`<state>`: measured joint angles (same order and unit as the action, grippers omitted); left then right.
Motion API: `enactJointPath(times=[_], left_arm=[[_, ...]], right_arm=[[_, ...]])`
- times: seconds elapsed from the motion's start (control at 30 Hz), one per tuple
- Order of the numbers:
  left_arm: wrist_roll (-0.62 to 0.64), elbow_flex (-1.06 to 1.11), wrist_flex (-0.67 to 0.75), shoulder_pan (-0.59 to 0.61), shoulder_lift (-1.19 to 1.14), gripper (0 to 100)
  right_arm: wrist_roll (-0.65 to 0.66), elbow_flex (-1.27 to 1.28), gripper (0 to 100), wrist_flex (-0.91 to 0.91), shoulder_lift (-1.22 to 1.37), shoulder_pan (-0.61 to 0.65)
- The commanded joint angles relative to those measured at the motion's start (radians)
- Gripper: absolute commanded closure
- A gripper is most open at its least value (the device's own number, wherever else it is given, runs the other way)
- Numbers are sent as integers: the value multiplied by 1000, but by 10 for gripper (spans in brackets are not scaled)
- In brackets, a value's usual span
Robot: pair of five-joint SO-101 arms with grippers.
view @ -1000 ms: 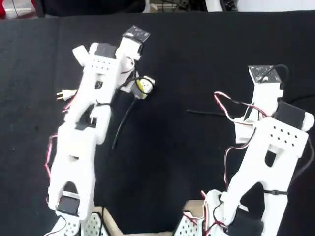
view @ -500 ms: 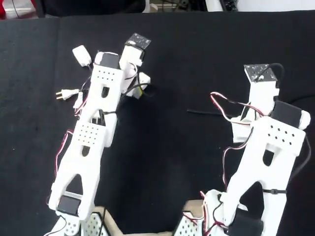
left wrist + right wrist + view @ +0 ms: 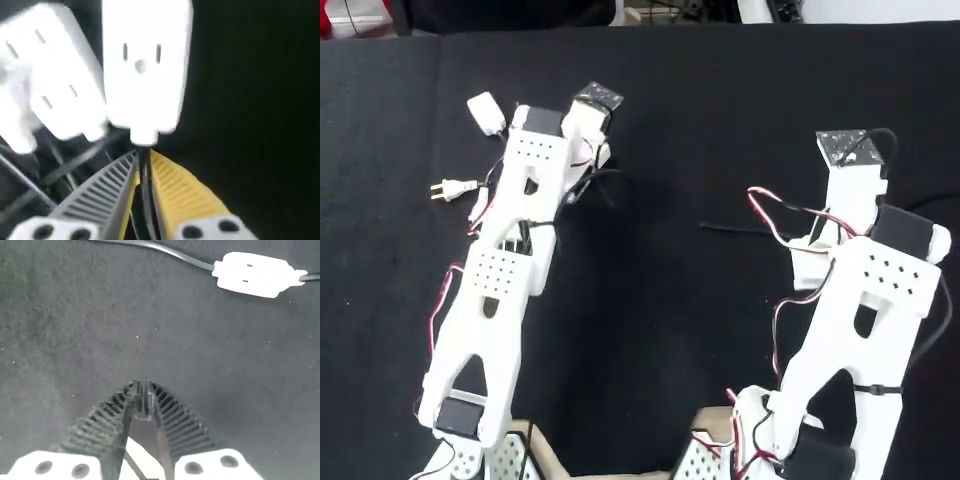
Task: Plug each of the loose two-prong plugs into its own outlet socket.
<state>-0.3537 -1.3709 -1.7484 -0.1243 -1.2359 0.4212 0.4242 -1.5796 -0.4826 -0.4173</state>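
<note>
Likely slip: left jaws pinch only the cord (image 3: 144,159) at the outlet socket (image 3: 145,75) base, so it may swivel; right jaws closed.

Inspection finds the left arm (image 3: 505,300) and the right arm (image 3: 860,320) wearing white plastic shells, each showing a grid of small round holes and oval slots. Black motor blocks (image 3: 912,232) are sitting at the joints. Red, white and black wires (image 3: 775,215) are looping along both arms, and a black tie (image 3: 880,391) is banding the right one. A grey speckled plate (image 3: 598,72) is capping each wrist. The left gripper (image 3: 142,157) is showing one grey ribbed finger (image 3: 100,190) and one yellow. The right gripper (image 3: 142,390) is showing black ribbed fingers (image 3: 100,427) on white mounts (image 3: 60,467) with dark screw holes.
</note>
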Motion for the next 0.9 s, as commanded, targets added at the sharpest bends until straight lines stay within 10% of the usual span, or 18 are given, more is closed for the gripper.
enactJointPath(times=[0.0,0.3,0.63,0.87], left_arm=[[8,177,-15,-42,160,972],[21,734,21,-94,591,971],[15,1933,517,-101,1491,971],[-78,2325,436,-38,2002,971]], right_arm=[[-2,-58,986,18,-15,5],[5,-56,986,18,-15,3],[6,-42,986,-15,-18,8],[0,-42,986,-17,-16,12]])
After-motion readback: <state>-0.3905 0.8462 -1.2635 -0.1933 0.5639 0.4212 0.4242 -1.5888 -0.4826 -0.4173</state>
